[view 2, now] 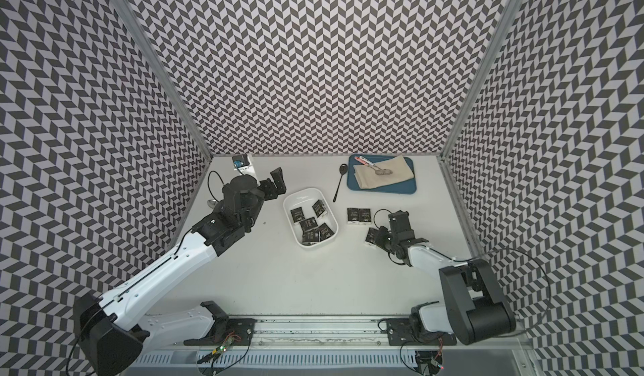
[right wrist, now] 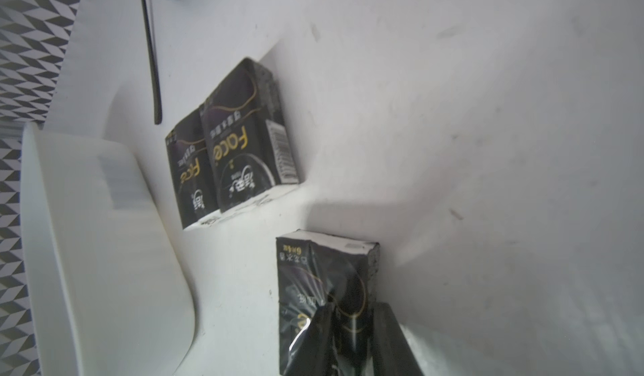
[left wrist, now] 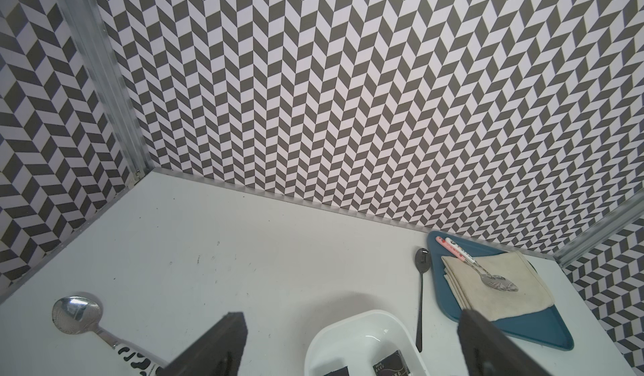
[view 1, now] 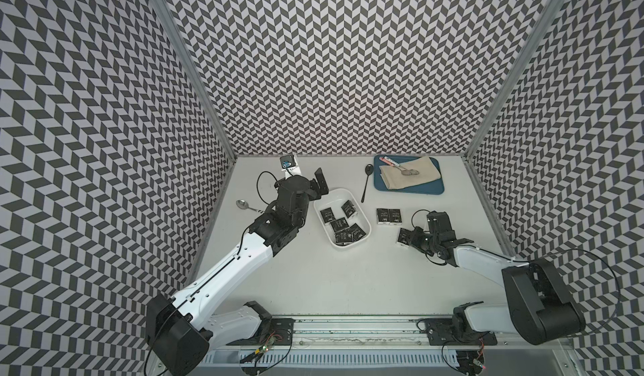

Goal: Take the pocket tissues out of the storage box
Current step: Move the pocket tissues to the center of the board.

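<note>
Right wrist view is showing the right end effector (right wrist: 352,308) clamping a tissue pack (right wrist: 324,269), likely soft, light and slippery, by its sides; the left end effector (left wrist: 350,316) is hanging apart.

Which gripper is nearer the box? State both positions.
Left. The left gripper hovers open by the box's far corner, almost over its rim; the right gripper is clear of its right side, closed on a packet.

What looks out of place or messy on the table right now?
Nothing spilled or broken. The packets in the storage box lie jumbled, some overlapping at its near end. Two spoons lie loose on the table: a silver spoon on the robot's left side, a black spoon beside the blue tray.
</note>
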Action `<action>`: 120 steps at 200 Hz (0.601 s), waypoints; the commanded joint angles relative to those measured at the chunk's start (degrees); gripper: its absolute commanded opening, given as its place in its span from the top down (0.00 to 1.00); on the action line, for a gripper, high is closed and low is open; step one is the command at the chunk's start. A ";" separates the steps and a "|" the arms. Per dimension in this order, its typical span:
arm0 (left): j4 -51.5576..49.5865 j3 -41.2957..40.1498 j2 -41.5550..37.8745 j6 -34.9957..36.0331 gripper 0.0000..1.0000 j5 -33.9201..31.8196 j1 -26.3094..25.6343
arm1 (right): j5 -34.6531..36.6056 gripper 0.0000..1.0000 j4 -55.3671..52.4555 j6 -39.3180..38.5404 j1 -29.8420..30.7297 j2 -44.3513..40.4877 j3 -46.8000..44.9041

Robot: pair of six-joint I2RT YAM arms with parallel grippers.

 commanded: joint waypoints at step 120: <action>-1.97 4.89 1.24 3.27 0.01 -0.62 -0.28 | 1.86 0.74 -3.82 -18.25 -5.96 14.60 13.83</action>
